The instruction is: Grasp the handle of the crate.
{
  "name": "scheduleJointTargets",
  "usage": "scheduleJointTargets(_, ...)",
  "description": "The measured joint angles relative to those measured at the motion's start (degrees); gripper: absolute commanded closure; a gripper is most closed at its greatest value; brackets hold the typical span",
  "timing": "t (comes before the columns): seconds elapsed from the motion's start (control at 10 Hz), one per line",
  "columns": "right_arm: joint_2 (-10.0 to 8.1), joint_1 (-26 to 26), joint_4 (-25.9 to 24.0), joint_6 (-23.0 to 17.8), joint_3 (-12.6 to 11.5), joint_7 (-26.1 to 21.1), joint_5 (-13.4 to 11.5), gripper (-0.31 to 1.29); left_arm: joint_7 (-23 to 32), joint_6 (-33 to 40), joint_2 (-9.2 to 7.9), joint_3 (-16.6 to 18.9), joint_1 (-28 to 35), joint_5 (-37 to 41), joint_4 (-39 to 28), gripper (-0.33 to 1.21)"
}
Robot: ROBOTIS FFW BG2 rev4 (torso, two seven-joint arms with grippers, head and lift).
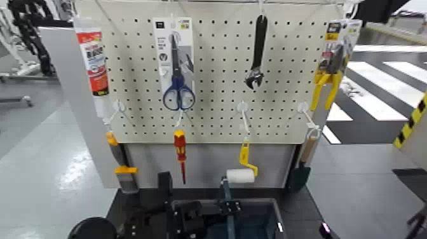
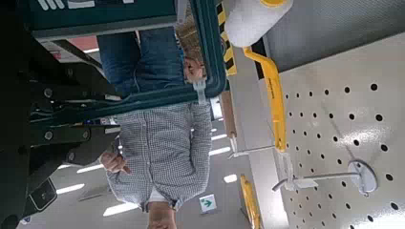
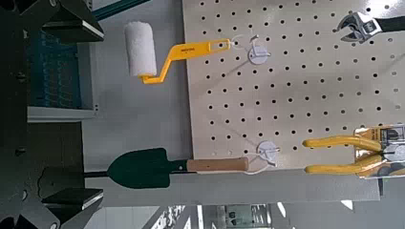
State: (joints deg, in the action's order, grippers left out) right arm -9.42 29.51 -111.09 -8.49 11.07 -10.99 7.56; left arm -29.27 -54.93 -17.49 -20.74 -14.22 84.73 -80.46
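The crate [image 1: 257,222] is a dark blue-grey slotted basket at the bottom centre of the head view, on a black surface. Its thin teal handle [image 1: 224,191] stands upright over its middle. My left gripper [image 1: 222,208] is at the handle's raised top bar. In the left wrist view its dark fingers [image 2: 67,91] sit close together on either side of the teal handle bar [image 2: 162,95], shut on it. My right gripper [image 3: 72,110] is open and empty beside the crate's mesh wall [image 3: 57,76].
A pegboard [image 1: 216,114] stands close behind the crate, holding scissors [image 1: 178,76], a wrench [image 1: 257,54], yellow pliers [image 1: 327,79], a screwdriver [image 1: 180,152], a yellow-handled paint roller [image 1: 241,173] and a trowel [image 3: 153,169]. A person in a checked shirt [image 2: 162,143] stands beyond.
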Motion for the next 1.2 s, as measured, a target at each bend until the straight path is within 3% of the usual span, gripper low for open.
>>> scheduleJointTargets(0.7, -0.16, 0.0, -0.1, 0.2, 0.1, 0.0, 0.2, 0.15, 0.2, -0.9, 0.28, 0.6, 2.1, 1.0, -1.6, 1.19)
scheduleJointTargets(1.2, -0.20, 0.0, -0.1, 0.4, 0.0, 0.0, 0.1, 0.15, 7.5, -3.2, -0.99, 5.0, 8.3, 8.8, -7.5, 1.19)
